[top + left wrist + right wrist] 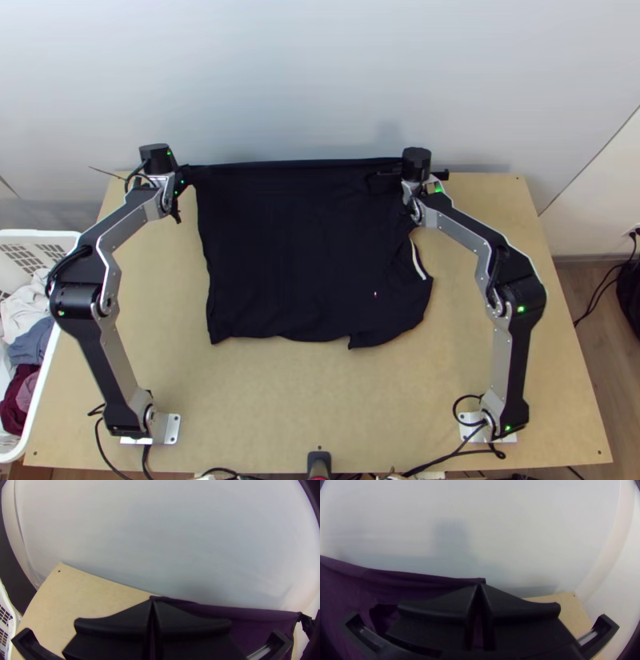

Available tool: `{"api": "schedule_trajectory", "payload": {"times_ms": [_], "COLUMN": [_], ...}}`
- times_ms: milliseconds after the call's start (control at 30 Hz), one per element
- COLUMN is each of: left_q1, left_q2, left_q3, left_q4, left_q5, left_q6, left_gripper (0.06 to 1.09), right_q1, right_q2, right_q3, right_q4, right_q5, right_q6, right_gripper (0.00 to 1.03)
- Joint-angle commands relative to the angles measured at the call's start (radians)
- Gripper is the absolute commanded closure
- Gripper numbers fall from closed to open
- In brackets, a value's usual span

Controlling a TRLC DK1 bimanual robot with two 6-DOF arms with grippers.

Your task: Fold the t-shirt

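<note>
The black t-shirt (296,256) lies across the middle of the table, its far edge pulled straight between the two grippers, its collar strip at the right side. At its far left corner is my left gripper (186,173); at its far right corner, my right gripper (410,178). In the left wrist view, my left gripper (152,601) is shut on the corner of the t-shirt (246,614). In the right wrist view, my right gripper (480,586) is shut on the other end of the t-shirt's (403,581) taut edge.
A white basket (50,376) with mixed clothes stands beside the table's left edge. A pale wall (320,80) rises just behind the far table edge. Bare wood (304,400) lies between the shirt and the arms' bases.
</note>
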Motion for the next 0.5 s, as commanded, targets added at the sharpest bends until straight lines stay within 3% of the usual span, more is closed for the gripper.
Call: {"api": "schedule_trajectory", "payload": {"times_ms": [0,167,200,267,300,333,400,433,467], "left_q1": [0.0,0.0,0.0,0.0,-0.001,-0.003,-0.007,-0.01,-0.01], "left_q2": [0.062,0.064,0.064,0.059,0.056,0.051,0.044,0.044,0.047], "left_q3": [0.05,0.05,0.052,0.05,0.05,0.05,0.061,0.081,0.11], "left_q4": [0.0,-0.022,-0.032,-0.046,-0.054,-0.066,-0.114,-0.167,-0.221], "left_q5": [-0.005,-0.005,-0.005,-0.005,-0.005,-0.003,0.008,0.012,0.024], "left_q6": [-0.006,-0.026,-0.031,-0.038,-0.04,-0.049,-0.058,-0.08,-0.095], "left_gripper": [1.05,1.05,1.05,1.04,0.99,0.85,0.31,0.14,0.11], "right_q1": [0.011,0.03,0.034,0.047,0.05,0.056,0.062,0.067,0.071], "right_q2": [0.059,0.06,0.059,0.056,0.056,0.053,0.048,0.044,0.039], "right_q3": [0.063,0.06,0.06,0.055,0.057,0.057,0.057,0.057,0.057], "right_q4": [-0.015,-0.021,-0.022,-0.032,-0.042,-0.048,-0.065,-0.076,-0.091], "right_q5": [0.028,0.052,0.057,0.072,0.077,0.081,0.084,0.09,0.094], "right_q6": [0.008,0.008,0.008,0.022,0.031,0.034,0.045,0.056,0.062], "right_gripper": [1.0,1.0,0.96,0.76,0.64,0.53,0.36,0.32,0.28]}}
